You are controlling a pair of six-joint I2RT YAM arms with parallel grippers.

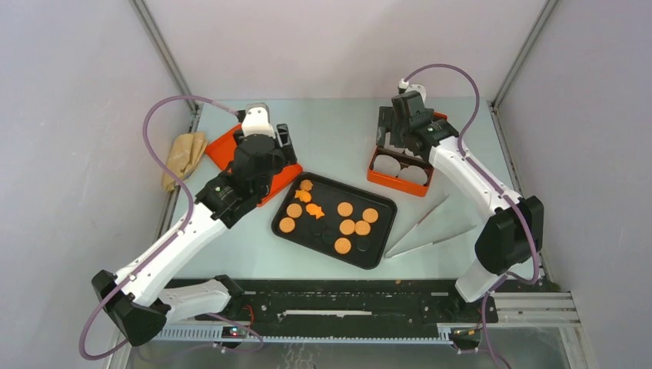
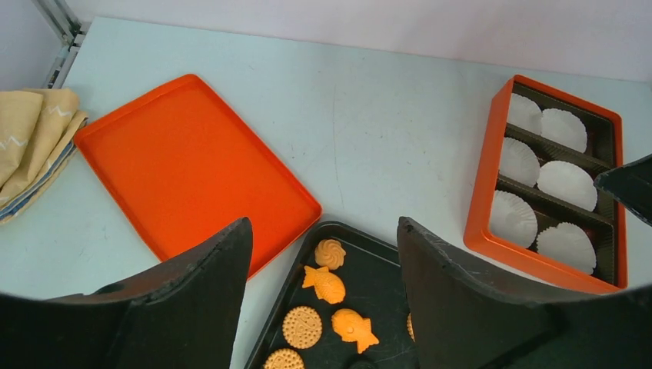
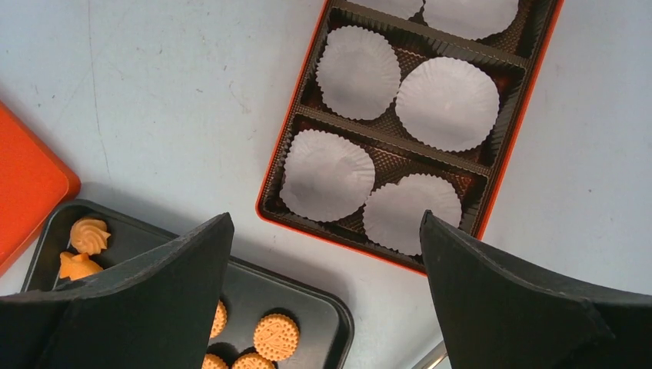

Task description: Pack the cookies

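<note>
The cookies lie on a black tray [image 1: 330, 192] in the middle of the table: round orange ones [image 1: 345, 209], two orange fish [image 1: 314, 211] and dark ones [image 1: 361, 244]. An orange box [image 1: 374, 175] with white paper liners stands to the tray's right. My left gripper [image 2: 324, 223] hovers open above the orange lid. My right gripper [image 3: 324, 219] hangs wide open over the box's left side. Both grippers hold nothing.
An orange lid [image 1: 219, 147] lies flat at the back left, a folded tan cloth [image 1: 183, 156] beside it at the table's left edge. A pair of thin metal tongs [image 1: 427, 215] lies right of the black tray. Frame posts stand at the far corners.
</note>
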